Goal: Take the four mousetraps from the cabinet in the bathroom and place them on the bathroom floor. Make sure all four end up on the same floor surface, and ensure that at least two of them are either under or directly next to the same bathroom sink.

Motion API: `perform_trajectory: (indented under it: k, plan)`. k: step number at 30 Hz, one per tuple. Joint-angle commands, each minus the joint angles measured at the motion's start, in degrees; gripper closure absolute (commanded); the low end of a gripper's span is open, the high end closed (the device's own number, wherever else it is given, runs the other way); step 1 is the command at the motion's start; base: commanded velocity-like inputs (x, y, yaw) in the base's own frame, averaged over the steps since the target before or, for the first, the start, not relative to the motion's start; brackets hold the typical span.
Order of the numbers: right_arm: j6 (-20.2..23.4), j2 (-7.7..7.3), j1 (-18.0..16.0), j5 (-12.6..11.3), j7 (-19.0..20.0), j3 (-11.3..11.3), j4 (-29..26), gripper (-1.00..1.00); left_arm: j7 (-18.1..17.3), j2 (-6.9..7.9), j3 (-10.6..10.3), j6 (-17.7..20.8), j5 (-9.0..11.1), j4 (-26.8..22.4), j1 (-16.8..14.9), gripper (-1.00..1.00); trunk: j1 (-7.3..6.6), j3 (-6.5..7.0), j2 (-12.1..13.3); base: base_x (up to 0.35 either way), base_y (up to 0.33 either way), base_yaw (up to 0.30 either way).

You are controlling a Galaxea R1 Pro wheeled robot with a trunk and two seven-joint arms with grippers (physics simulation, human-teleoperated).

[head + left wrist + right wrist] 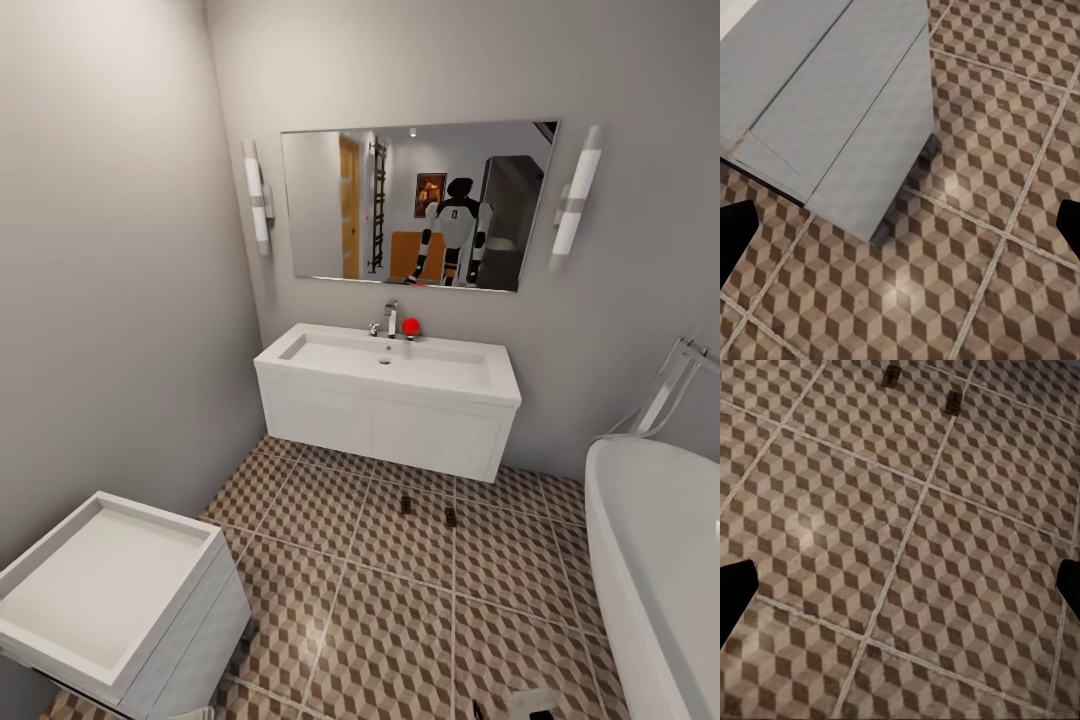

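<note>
Two mousetraps lie on the bathroom floor (400, 610) just in front of the white sink unit (385, 400): one mousetrap (405, 505) to the left, the other mousetrap (450, 516) to the right. The right wrist view shows the same mousetraps (892, 375) (954, 403) far ahead on the cube-patterned tiles (900, 510). My right gripper (900, 592) is open over bare tiles, nothing between its dark fingertips (735, 592). My left gripper (900, 232) is open too, above the tiles (967, 247) beside a white unit. The cabinet is in direct view.
A low white unit (110, 590) (832, 97) stands at the near left against the wall. A white bathtub (650, 560) takes up the right side. A tap (391, 318) and a red ball (411, 325) sit on the sink top, below a mirror (415, 205).
</note>
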Motion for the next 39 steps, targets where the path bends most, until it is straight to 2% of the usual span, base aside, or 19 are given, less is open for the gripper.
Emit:
perform_trajectory:
  k: [1,7,25,29,33,39]
  plan:
    - [0.0,0.06,0.3,0.5,-0.6,0.4,0.0,-1.00,0.3,-0.04,-0.5,-0.2,0.1,0.2,-0.1,-1.00,0.04,-0.11,-0.1,0.000,0.000,0.000]
    - [0.3,0.32,1.3,0.5,-0.9,0.3,-0.1,-1.00,0.3,-0.06,-0.5,-0.2,0.1,0.2,-0.1,-1.00,0.04,-0.11,-0.1,0.000,0.000,0.000]
    - [-0.2,0.66,1.5,0.4,-0.6,0.3,-0.5,-1.00,0.1,-0.08,-0.6,-0.1,0.0,0.4,-0.1,-1.00,0.04,-0.11,-0.1,0.000,0.000,0.000]
    - [-0.2,0.63,1.5,0.3,-0.6,0.3,-0.5,-1.00,-0.1,-0.74,-0.6,-0.1,0.0,0.5,-0.1,-1.00,0.04,-0.13,-0.1,0.000,0.000,0.006]
    - [-0.1,0.59,1.5,0.3,-0.6,0.2,-0.5,-1.00,-0.2,-1.10,-0.5,-0.1,0.1,0.6,-0.1,-1.00,0.04,-0.29,-0.1,0.000,0.000,0.128]
    - [0.0,0.60,1.5,0.3,-0.7,0.2,-0.5,-1.00,-0.1,-0.71,-0.5,-0.1,0.1,0.7,-0.1,-1.00,0.04,-0.63,-0.1,0.000,0.000,0.197]
